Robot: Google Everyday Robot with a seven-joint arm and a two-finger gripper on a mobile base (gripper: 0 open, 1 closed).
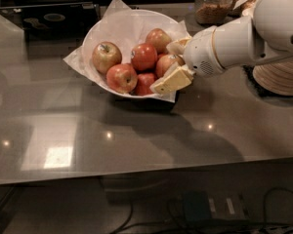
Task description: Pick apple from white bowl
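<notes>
The white bowl (100,30), lined with crumpled white paper, stands on the table at the back centre and holds several apples. A reddish-orange apple (164,65) lies at the bowl's right side. My gripper (174,63) reaches in from the right and is open, with one cream finger (178,45) above this apple and the other (171,81) below it. I cannot tell if they touch it. A paler yellow-green apple (107,56) is at the left. A deep red apple (145,83) lies low in front.
A stack of cream plates (281,77) stands to the right, partly behind my white arm (234,43). A glass jar (212,6) is at the back right. A dark tray (49,18) sits at the back left. The glossy grey table (136,135) reaches toward the front.
</notes>
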